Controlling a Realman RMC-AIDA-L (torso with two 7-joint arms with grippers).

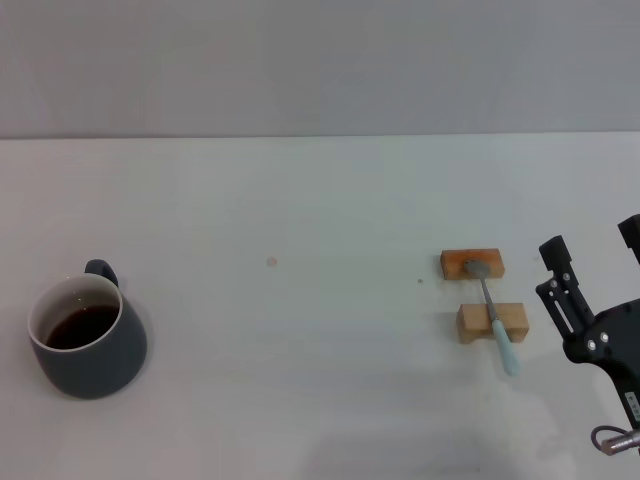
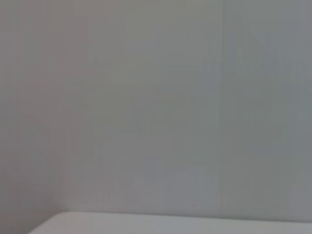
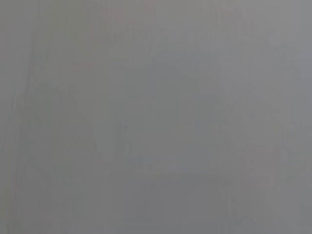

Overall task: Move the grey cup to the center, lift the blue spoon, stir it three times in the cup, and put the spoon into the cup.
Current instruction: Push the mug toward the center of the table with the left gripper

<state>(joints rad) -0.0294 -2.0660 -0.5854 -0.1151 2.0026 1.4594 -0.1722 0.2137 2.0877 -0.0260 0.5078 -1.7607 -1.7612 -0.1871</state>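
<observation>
The grey cup (image 1: 88, 339) stands at the table's near left, handle pointing away from me, with dark liquid inside. Over on the right, the blue spoon (image 1: 492, 312) lies across two tan wooden blocks: its metal bowl rests on the far block (image 1: 471, 264), its stem crosses the near block (image 1: 492, 322), and its pale blue handle points toward me. My right gripper (image 1: 592, 240) hovers open just right of the spoon, touching nothing. My left gripper is out of view. The right wrist view shows only blank grey surface.
The white table (image 1: 300, 400) reaches back to a grey wall. A tiny pinkish speck (image 1: 270, 262) lies near the table's middle. A strip of table edge (image 2: 170, 222) shows in the left wrist view.
</observation>
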